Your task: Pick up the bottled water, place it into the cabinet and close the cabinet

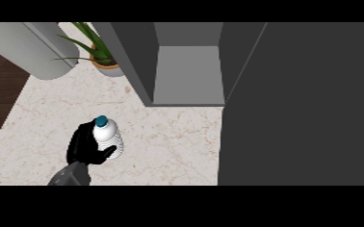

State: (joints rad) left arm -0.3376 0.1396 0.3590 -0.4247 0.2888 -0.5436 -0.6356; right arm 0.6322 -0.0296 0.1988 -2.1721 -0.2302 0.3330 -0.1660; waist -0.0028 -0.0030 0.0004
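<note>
A white water bottle point(108, 138) with a teal cap stands upright at the lower left of the marble counter point(171, 139). My left hand point(84, 148) is wrapped round it from the left, the thumb curled across its lower front. The grey cabinet point(186, 74) stands behind and to the right of the bottle, its inside shelf showing. Its dark door point(292, 110) is swung open toward me and fills the right side of the view. My right hand does not show.
A potted green plant point(99, 53) stands at the back left next to the cabinet's wall. A large grey cylinder point(39, 48) lies at the far left. The counter's left edge runs beside dark wood flooring.
</note>
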